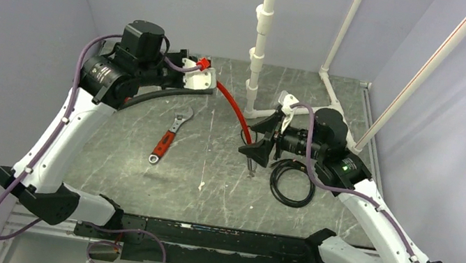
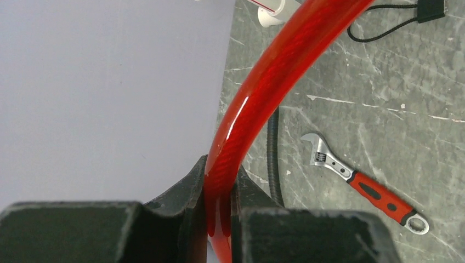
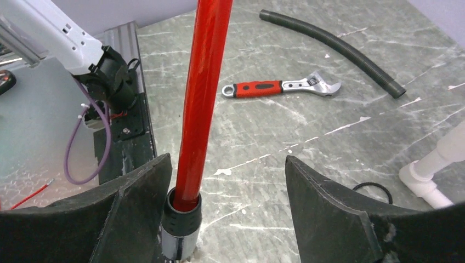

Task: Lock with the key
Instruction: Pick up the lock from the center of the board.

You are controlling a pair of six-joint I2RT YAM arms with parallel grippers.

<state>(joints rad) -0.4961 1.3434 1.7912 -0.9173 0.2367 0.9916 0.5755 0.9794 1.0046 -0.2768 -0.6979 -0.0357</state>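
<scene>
A red cable (image 1: 232,109) arcs over the grey table from my left gripper (image 1: 200,78) to my right gripper (image 1: 259,138). The left wrist view shows the left gripper (image 2: 221,176) shut on the red cable (image 2: 263,82). In the right wrist view the right gripper (image 3: 226,164) is open. The cable's black-collared metal end (image 3: 180,227) stands against its left finger, with the other finger well apart. The key (image 2: 430,10) lies flat beside the white pipe foot. Its thin cord loop (image 3: 373,189) shows by the right finger.
A red-handled wrench (image 1: 169,139) lies mid-table, with a black corrugated hose (image 1: 158,95) behind it. A coiled black cable (image 1: 292,183) sits beside the right arm. A white pipe frame (image 1: 261,37) rises at the back, and walls close in on both sides.
</scene>
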